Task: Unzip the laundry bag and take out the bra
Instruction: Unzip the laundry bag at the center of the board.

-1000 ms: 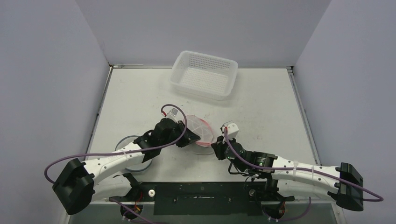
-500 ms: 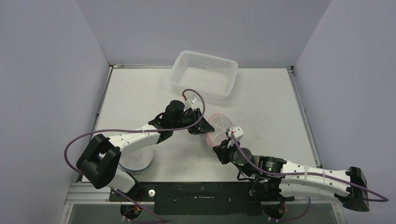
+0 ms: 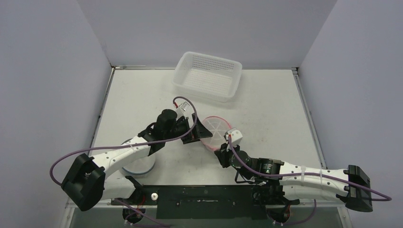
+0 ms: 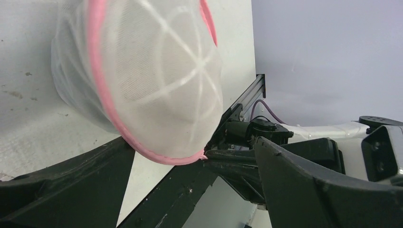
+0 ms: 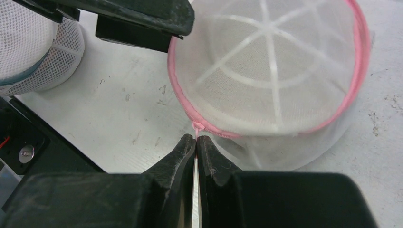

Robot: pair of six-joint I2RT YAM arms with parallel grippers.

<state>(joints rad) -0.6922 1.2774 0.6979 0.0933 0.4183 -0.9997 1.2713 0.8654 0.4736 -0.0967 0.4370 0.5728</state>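
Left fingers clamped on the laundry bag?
No, the left fingers stand wide apart in the left wrist view, not closed on the laundry bag.

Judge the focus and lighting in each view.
Top external: even light, sharp, soft shadows on the table, laundry bag clear. Left wrist: bag mesh crisp, left pincer fingers dark and soft-edged. Right wrist: zipper pull in focus, right pincer pinching it nearly black, no glare.

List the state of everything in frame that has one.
left end effector, open at the laundry bag
right end effector, shut on zipper pull
laundry bag, on table, looks zipped
basket, upright, empty
second mesh bag, on table, partly hidden
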